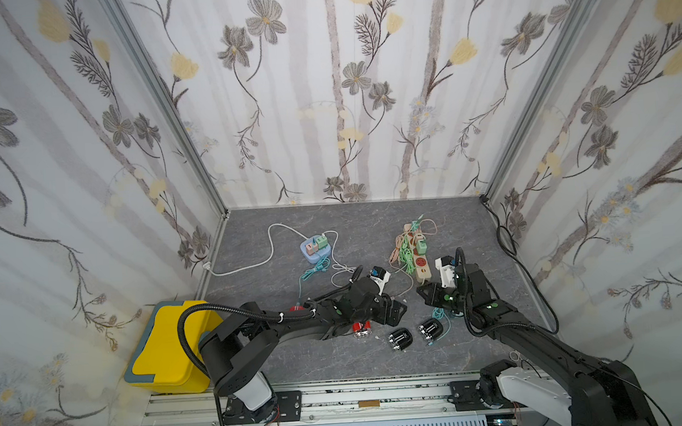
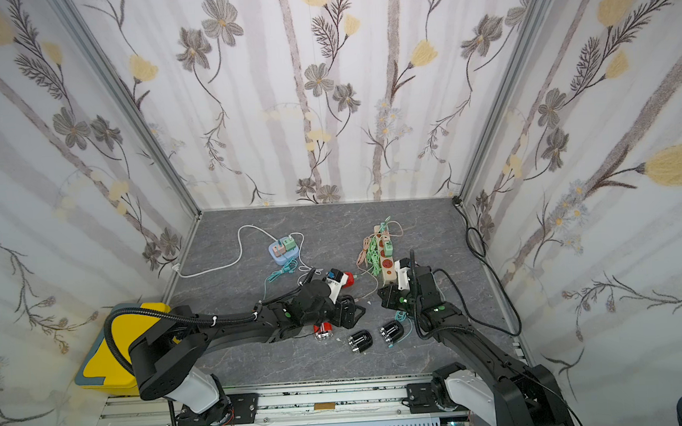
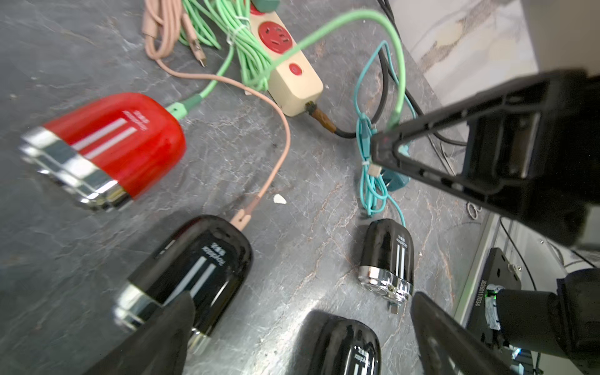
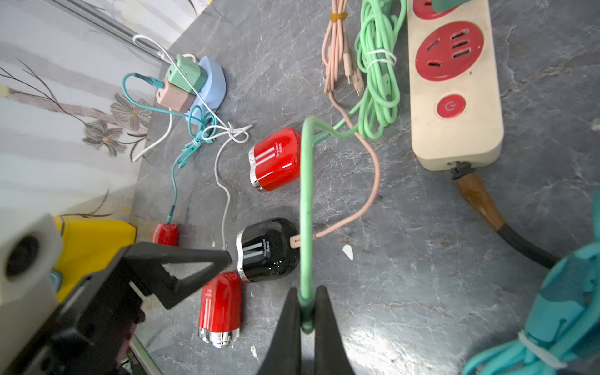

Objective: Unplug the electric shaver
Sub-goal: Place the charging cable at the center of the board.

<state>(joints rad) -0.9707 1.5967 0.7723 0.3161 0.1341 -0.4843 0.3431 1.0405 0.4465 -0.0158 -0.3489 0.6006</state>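
Pinching the green cable (image 4: 306,194) in the right gripper (image 4: 306,292), jaws closed tight on it at one end. Following that cable back to the red shaver (image 4: 276,159), with the green connector (image 3: 180,107) against the shaver's rounded end and seemingly seated in it, judging by the left wrist view. Lying on its side near the centre of the grey table (image 2: 299,364) in a top view, partly hidden there by the left wrist camera (image 2: 334,283).

Sitting at about 4 o'clock from the red shaver, the right gripper; at about 6 o'clock from it, the left gripper (image 3: 302,300), spread wide, gripping nothing, low over the table. Framing a bare black shaver (image 3: 344,347) between its open jaws in the left wrist view, without contact. Just beyond, a second black shaver (image 3: 386,256) with a teal cable (image 3: 373,194) reaching its end and, nearer the red one, a third black shaver (image 4: 266,250) on a pink cable (image 4: 370,194). Tucked beside the left gripper, a second red shaver (image 4: 220,311).

At 2 o'clock from the red shaver, a cream power strip (image 4: 454,139) with red sockets, coils of the green cable and the pink cable just beside it. At 10 o'clock, a blue socket cube (image 1: 311,255). Off the table's edge at 8 o'clock, a yellow box (image 1: 170,343).
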